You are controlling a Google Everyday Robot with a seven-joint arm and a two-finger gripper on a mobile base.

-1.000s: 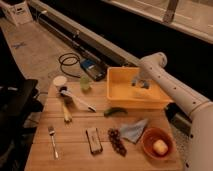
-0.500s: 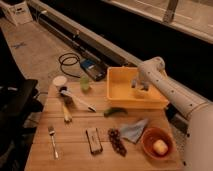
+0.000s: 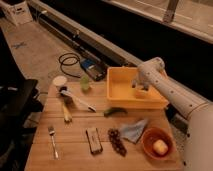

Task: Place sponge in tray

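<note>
gripper (image 3: 139, 88) sits inside the yellow tray (image 3: 116, 90), right half, a bit lower than half a second ago; a second ago it was higher. Can't tell if it's spread or pinching, and can't pick out the sponge: something pale sits under the gripper on the tray floor but unclear what it is

arm (image 3: 167, 92) comes in from the right over the tray's right rim, elbow above the table's back right corner

everything else unmoved vs earlier frames

edges/room:
- tray is at the back right of the wooden table (image 3: 75, 155), its right rim about at the table edge
- left half of the tray floor is open
- green cup (image 3: 85, 83) just left of the tray, near the back edge
- dish brush (image 3: 75, 98) lies diagonally mid-left, banana (image 3: 66, 113) beside it
- green item (image 3: 115, 111) just in front of the tray's front wall
- front row: fork (image 3: 52, 141) left, dark bar (image 3: 93, 140) centre, grapes (image 3: 117, 142), blue cloth (image 3: 132, 130), orange bowl (image 3: 157, 143) near the front right corner
- bare wood between fork and dark bar, and along the front left edge
</note>
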